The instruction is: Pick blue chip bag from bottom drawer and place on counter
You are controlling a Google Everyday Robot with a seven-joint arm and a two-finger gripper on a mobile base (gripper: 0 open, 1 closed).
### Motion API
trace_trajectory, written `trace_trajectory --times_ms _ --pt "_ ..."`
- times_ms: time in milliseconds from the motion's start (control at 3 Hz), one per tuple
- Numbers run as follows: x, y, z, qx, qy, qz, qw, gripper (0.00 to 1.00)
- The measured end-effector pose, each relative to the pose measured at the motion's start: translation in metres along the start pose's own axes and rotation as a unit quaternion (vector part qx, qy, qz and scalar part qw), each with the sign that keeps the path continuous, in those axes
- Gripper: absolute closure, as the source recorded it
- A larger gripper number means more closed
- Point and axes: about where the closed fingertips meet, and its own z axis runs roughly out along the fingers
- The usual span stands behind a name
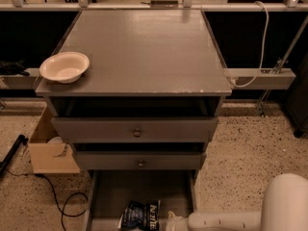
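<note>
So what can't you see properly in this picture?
All in the camera view:
Bag: its lower end is cut off by the bottom edge.
Gripper: low beside the bag and cut by the same edge, so I cannot tell whether it touches the bag.
Bottom drawer: its front is cut off, and its back is hidden under the drawer above.

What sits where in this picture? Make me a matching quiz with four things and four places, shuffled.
Things:
1. bowl
2. bag
3. box
4. pincer

Places:
A. in the bottom drawer
B. on the floor, left side
C. on the counter, front left corner
D. just right of the bag, at the picture's bottom edge

Pairs: 1-C, 2-A, 3-B, 4-D
</note>
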Motion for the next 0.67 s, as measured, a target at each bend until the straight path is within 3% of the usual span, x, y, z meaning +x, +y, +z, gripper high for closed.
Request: trace_trajectory --times_ms 333,667 --pt "-0.002 0.0 0.002 0.001 0.001 0.0 1.0 0.0" --pt "-0.021 -0.001 0.001 0.013 0.005 -0.013 0.9998 0.0"
